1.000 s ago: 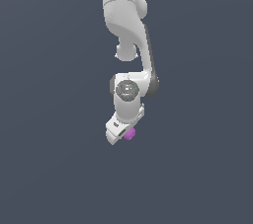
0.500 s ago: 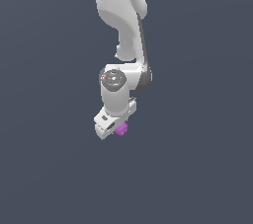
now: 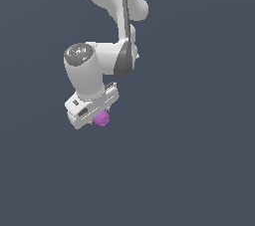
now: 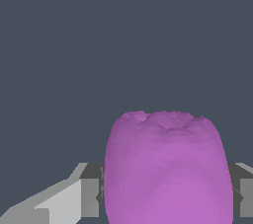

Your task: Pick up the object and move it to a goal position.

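The object (image 3: pixel 102 118) is a small magenta-purple rounded lump held under my white gripper (image 3: pixel 99 116) in the exterior view. In the wrist view the object (image 4: pixel 168 168) fills the space between the two grey fingers (image 4: pixel 89 196), which press on its sides. The gripper is shut on it and holds it in mid-air over the plain dark grey ground. The fingertips are hidden behind the gripper body in the exterior view.
The white arm (image 3: pixel 107 1) reaches down from the top of the exterior view. Only plain dark grey background surrounds it.
The arm has swung toward the exterior view's left and a little upward, carrying the magenta object with it. The grip has not changed.
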Motion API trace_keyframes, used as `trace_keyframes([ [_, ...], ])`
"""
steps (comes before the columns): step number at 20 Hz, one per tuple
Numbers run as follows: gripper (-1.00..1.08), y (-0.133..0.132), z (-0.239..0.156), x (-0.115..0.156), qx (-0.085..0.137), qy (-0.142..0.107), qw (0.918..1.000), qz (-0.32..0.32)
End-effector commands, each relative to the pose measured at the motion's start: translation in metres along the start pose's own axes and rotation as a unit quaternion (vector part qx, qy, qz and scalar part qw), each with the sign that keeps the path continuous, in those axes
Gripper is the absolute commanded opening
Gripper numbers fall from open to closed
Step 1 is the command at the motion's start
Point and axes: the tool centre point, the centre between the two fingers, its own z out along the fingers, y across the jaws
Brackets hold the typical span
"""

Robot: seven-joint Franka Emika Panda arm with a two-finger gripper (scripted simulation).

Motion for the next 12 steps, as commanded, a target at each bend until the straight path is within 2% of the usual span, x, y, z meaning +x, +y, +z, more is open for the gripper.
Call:
trace_keyframes([
  [1,-1.00,0.009,-0.014,-0.013,0.001,0.000,1.0000,-0.001],
  [6,-1.00,0.019,-0.030,-0.026,0.001,0.000,1.0000,-0.001],
  [12,-1.00,0.020,-0.029,-0.025,0.001,0.000,1.0000,-0.001],
])
